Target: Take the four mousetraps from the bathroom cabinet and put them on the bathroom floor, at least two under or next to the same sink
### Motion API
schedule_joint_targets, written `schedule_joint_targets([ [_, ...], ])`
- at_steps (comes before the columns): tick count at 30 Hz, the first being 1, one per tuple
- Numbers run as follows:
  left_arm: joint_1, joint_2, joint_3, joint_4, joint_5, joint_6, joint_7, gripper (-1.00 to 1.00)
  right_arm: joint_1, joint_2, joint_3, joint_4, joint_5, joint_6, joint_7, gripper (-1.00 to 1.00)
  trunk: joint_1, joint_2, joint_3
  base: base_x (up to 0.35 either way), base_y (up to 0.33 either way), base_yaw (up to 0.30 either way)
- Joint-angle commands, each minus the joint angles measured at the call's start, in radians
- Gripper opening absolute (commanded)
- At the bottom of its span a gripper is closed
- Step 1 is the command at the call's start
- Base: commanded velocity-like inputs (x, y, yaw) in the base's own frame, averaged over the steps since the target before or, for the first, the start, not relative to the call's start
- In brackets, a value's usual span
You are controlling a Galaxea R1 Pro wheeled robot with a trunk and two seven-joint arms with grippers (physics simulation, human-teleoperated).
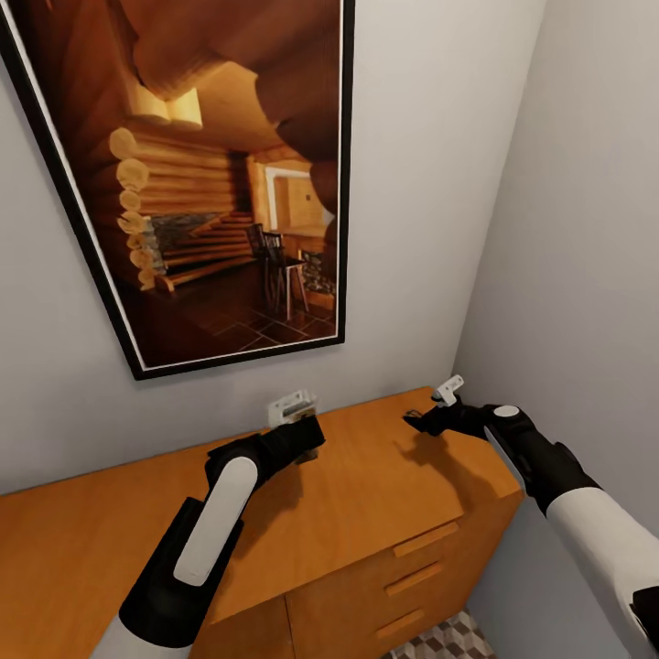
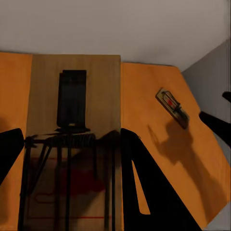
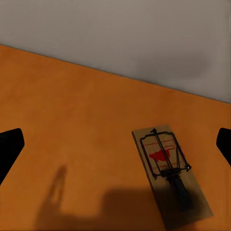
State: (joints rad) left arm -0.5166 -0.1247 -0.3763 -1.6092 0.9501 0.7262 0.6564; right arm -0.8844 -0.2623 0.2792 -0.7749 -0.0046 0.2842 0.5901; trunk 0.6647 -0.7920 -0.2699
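Left end effector [image 1: 307,439] over the cabinet [image 1: 366,513] top, fingers [image 2: 144,192] on either side of a mousetrap [image 2: 72,144]; looks pinched, though contact is hard to confirm. Right end effector [image 1: 423,421] spread wide, hovering above a second mousetrap [image 3: 172,175], not touching it. Both traps: flat tan wooden rectangles, dark wire spring and bar, red marking on the second. Cabinet is smooth orange-tan wood, flat top, drawers with bar handles. Framed log-cabin picture [image 1: 210,174] on the grey wall behind. Cube-pattern floor tiles [image 1: 448,641] below.
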Motion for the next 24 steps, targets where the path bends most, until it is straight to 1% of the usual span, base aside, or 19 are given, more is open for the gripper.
schedule_joint_targets([
  [1, 0.0, -0.001, -0.015, 0.0, 0.0, -0.001, -0.005, -1.0, -0.002, 0.001, 0.0, 0.009, 0.0, 0.001, 0.0, 1.0, 0.0, 0.0, 0.0, 0.105, -0.139, 0.0],
  [3, 0.001, -0.003, -0.034, 0.0, 0.002, -0.004, -0.011, -1.0, -0.007, 0.002, 0.0, 0.024, 0.0, 0.002, 0.0, 1.0, 0.0, 0.0, 0.0, 0.141, -0.188, 0.0],
  [6, 0.001, -0.004, -0.05, 0.0, 0.004, -0.006, -0.027, -1.0, -0.015, 0.003, 0.0, 0.06, -0.001, 0.003, 0.001, 1.0, 0.0, 0.0, 0.0, 0.18, -0.236, 0.0],
  [8, 0.002, -0.005, -0.054, 0.0, 0.005, -0.007, -0.034, -1.0, -0.02, 0.003, 0.001, 0.082, -0.003, 0.002, 0.006, 1.0, 0.0, 0.0, 0.0, 0.173, -0.224, 0.0],
  [9, 0.002, -0.005, -0.055, 0.0, 0.005, -0.007, -0.037, -1.0, -0.024, 0.003, 0.001, 0.094, -0.003, 0.001, 0.014, 1.0, 0.0, 0.0, 0.0, 0.13, -0.168, 0.0],
  [10, 0.002, -0.005, -0.057, 0.0, 0.006, -0.008, -0.041, -1.0, -0.032, 0.003, 0.001, 0.117, -0.003, -0.003, 0.042, 1.0, 0.0, 0.0, 0.0, 0.083, -0.107, 0.0],
  [14, 0.003, -0.006, -0.058, 0.0, 0.007, -0.009, -0.045, -1.0, -0.045, 0.008, 0.002, 0.161, 0.0, -0.008, 0.126, 1.0, 0.0, 0.0, 0.0, 0.047, -0.061, 0.0],
  [17, 0.004, -0.006, -0.058, 0.0, 0.007, -0.009, -0.046, -1.0, -0.049, 0.011, 0.003, 0.175, 0.002, -0.01, 0.157, 1.0, 0.0, 0.0, 0.0, 0.017, -0.022, 0.0],
  [24, 0.004, -0.006, -0.058, 0.0, 0.007, -0.01, -0.047, -1.0, -0.051, 0.014, 0.004, 0.183, 0.002, -0.007, 0.177, 1.0, 0.0, 0.0, 0.0, 0.005, -0.006, 0.0],
])
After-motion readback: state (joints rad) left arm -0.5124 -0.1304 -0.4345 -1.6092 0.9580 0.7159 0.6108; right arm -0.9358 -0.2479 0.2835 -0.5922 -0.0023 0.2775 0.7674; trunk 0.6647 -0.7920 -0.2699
